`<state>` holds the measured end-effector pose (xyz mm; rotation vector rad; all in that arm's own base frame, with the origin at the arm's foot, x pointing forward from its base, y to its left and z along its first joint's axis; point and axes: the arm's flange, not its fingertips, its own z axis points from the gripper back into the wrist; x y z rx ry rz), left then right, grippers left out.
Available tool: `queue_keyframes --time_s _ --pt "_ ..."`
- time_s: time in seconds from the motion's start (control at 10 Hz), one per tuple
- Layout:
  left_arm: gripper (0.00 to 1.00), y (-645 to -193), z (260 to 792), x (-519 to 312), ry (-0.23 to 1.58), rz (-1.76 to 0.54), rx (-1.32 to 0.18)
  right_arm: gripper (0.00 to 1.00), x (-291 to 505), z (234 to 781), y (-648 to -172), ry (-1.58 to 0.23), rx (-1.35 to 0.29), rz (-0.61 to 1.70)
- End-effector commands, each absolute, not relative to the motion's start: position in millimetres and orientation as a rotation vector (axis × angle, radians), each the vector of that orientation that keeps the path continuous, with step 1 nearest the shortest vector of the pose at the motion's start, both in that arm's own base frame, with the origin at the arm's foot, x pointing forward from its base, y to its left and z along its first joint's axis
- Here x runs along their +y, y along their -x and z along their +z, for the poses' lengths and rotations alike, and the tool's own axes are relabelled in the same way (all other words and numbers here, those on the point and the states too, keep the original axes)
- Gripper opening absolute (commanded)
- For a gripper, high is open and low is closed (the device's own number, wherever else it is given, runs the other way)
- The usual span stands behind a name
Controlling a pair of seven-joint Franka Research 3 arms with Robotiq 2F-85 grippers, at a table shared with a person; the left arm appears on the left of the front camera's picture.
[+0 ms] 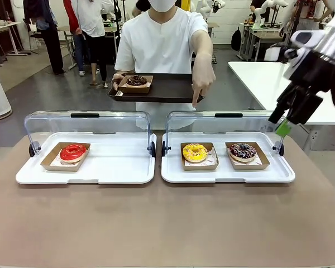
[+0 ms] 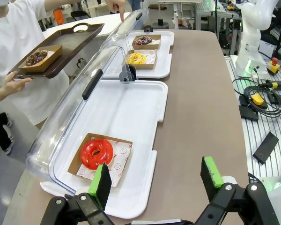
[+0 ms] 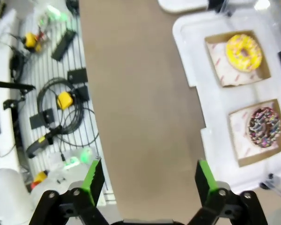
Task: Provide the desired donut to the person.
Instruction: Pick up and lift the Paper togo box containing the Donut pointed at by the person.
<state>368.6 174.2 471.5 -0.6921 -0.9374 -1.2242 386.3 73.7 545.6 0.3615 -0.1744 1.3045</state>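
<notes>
Presently, the left end effector (image 2: 156,177) is seen open, its green pads spread wide with nothing held between them. It is hung over the near corner of the left display tray (image 2: 131,108). Just beyond the pads, a red-glazed donut (image 2: 97,153) is seated in a cardboard boat (image 2: 76,161) on that tray, beneath the raised clear lid (image 2: 92,84).

The right end effector (image 3: 149,177) is likewise spread open and empty. It is held above the bare brown table (image 3: 140,93), beside the right display tray (image 3: 189,51); in the front view it is raised at that tray's right end. On this tray a yellow donut (image 1: 195,152) is placed to the left and a sprinkled chocolate donut (image 1: 243,151) to the right, each in its own boat and apart from the other.

Across the table the person (image 1: 162,39) in a white T-shirt is seen. The pointing hand (image 1: 202,81) is stretched forward, its index finger aimed down over the lid of the right tray, on the side where the yellow donut lies. A dark serving tray (image 1: 167,89) is supported by the other hand (image 1: 118,81), and a plain chocolate donut (image 1: 137,81) in a boat is carried at its end near that hand.
</notes>
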Motion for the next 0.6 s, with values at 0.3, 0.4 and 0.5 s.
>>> queue_keyframes --time_s 0.3,0.4,0.5 --pt "1.0 -368 473 175 0.686 -1.22 -0.94 1.0 91 499 -388 -0.279 -0.151 1.393" --pt "1.0 -368 473 175 0.686 -1.22 -0.94 1.0 91 511 -390 -0.295 -0.143 1.358" --pt "1.0 -368 473 175 0.686 -1.22 -0.94 1.0 91 511 -390 -0.295 -0.143 1.358"
